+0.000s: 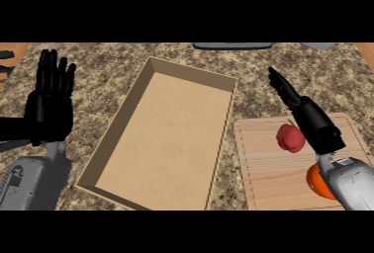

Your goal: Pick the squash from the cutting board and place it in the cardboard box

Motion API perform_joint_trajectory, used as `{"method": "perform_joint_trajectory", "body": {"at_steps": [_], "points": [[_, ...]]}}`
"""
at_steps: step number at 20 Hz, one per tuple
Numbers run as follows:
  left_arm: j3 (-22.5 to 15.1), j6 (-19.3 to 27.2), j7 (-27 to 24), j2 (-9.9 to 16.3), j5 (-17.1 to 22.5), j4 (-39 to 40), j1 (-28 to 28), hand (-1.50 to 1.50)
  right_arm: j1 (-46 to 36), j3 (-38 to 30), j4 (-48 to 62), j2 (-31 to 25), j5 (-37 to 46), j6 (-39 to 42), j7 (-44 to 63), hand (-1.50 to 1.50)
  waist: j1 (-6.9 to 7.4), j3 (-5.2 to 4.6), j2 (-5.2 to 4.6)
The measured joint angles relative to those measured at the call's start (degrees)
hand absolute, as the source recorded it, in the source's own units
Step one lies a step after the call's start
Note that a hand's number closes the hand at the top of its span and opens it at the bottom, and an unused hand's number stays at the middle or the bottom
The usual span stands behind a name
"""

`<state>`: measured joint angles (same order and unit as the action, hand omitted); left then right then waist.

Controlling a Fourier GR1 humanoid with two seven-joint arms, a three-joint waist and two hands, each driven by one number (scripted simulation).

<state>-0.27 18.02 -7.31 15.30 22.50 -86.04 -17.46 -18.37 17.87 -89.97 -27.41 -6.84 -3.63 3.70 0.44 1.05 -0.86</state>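
Note:
A wooden cutting board (270, 173) lies at the right on the speckled counter. On it sit a dark red fruit with a short stem (290, 138) and an orange rounded squash (315, 181), which my right forearm half hides. My right hand (320, 128) hovers edge-on over the board just right of the red fruit. Its fingers are straight, point up and left past the board's far edge, and hold nothing. The long, open cardboard box (164, 136) lies empty in the middle, left of the board. At the far left, my left hand (50, 106) rests open, fingers up.
A flat grey object (232, 46) and a pale round one (319, 45) sit at the counter's far edge. Wooden surfaces show at the top left corner (13, 49) and top right corner (365, 49). The box's right side almost touches the board.

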Motion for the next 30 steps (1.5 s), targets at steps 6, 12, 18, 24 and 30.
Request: {"method": "perform_joint_trajectory", "body": {"at_steps": [6, 12, 18, 24, 30], "points": [[-1.05, 0.97, 3.53, 10.23, -9.56, 6.45, 6.66, 0.00, 8.01, -7.15, 0.06, -0.77, -9.81, 4.40, -5.48, -1.50, -1.81, -0.46, 0.62], [-2.99, 0.69, 6.16, 15.72, -15.15, 10.86, 11.77, 0.00, 16.54, -6.98, 3.57, -11.64, 1.66, 6.60, -18.43, -1.50, -2.80, -0.78, 0.78], [-4.14, 0.48, 7.47, 17.09, -17.90, 12.71, 12.57, 0.00, 24.94, -14.15, 13.37, -12.07, -6.14, 16.71, -41.68, -1.50, -2.29, -0.74, 0.75], [-4.42, -1.01, 8.04, 17.25, -19.03, 14.05, 11.08, 0.00, 24.29, -17.16, 22.94, -18.88, 2.79, 17.00, -53.74, -1.50, -0.84, -0.92, 0.72], [-4.68, -1.17, 8.76, 16.87, -20.19, 13.43, 10.60, 0.00, 21.58, -13.93, 23.09, -25.96, 12.85, 17.26, -50.99, -1.50, -0.13, -1.03, 0.78]]}}
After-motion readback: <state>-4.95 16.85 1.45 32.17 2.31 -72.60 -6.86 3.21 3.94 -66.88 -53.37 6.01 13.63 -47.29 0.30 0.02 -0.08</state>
